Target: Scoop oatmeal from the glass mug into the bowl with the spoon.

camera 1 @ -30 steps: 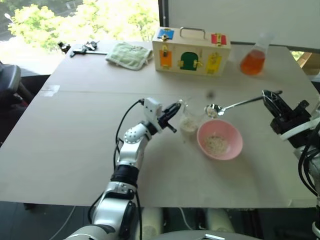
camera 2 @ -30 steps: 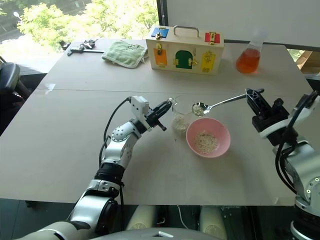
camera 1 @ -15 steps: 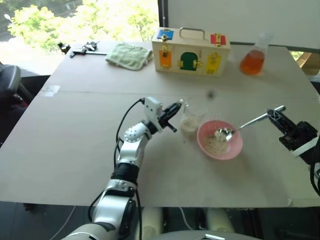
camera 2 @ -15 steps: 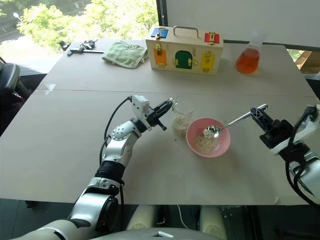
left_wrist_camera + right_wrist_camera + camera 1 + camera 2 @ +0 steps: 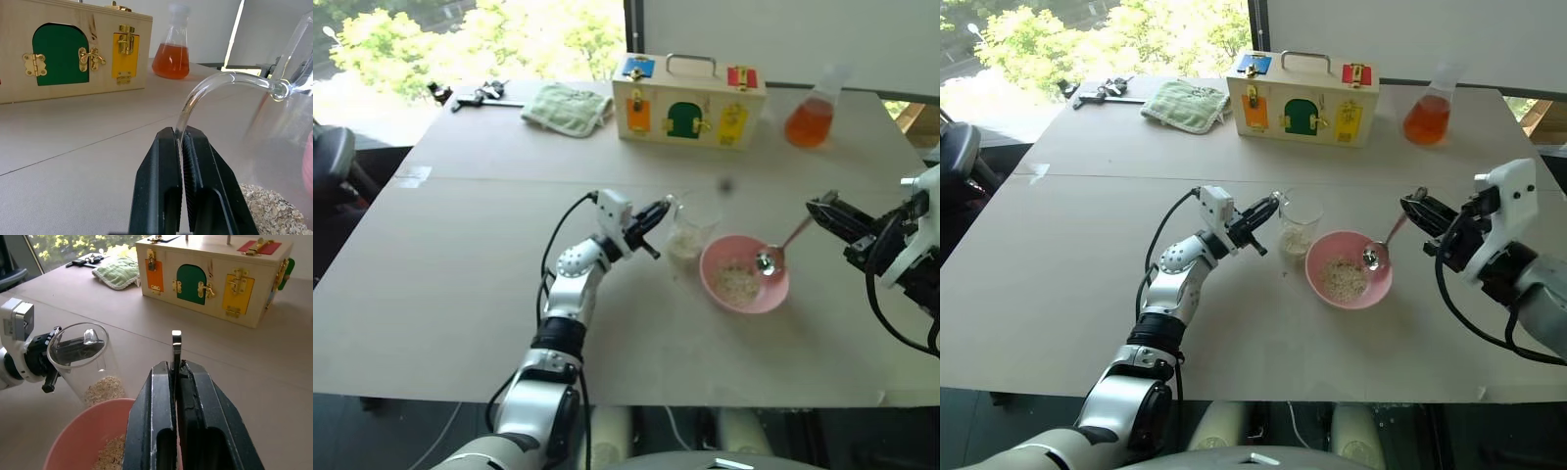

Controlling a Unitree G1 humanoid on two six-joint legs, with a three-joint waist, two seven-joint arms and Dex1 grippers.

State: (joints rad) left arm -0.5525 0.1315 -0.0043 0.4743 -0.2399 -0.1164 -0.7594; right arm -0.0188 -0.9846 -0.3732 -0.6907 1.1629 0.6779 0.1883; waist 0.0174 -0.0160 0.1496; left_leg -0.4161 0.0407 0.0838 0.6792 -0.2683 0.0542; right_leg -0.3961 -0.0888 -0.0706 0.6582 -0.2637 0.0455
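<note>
Your left pincer point(image 5: 182, 147) is closed on the thin curved handle of the small clear glass mug point(image 5: 686, 233), which stands on the worktop point(image 5: 460, 274) just ahead of its tips. Glass is hard, smooth and can break, and the handle is slim, so I think the mug may turn or slip between the pads if you push it sideways. Keep it standing and only steady it.

Your right pincer point(image 5: 175, 377) is closed on the far end of the long slim handle of the shiny silver metal spoon point(image 5: 1379, 247). The spoon's oval bowl hangs ahead of and below this pincer, over the inner edge of the round shallow pink plastic bowl point(image 5: 1349, 269). The spoon is stiff and light, but held so far back it can probably swing easily.

The pale flaky oatmeal point(image 5: 1340, 278) is dry and loose; part lies in the pink bowl, part remains low in the mug. It should spill easily, so I would carry it level.
</note>
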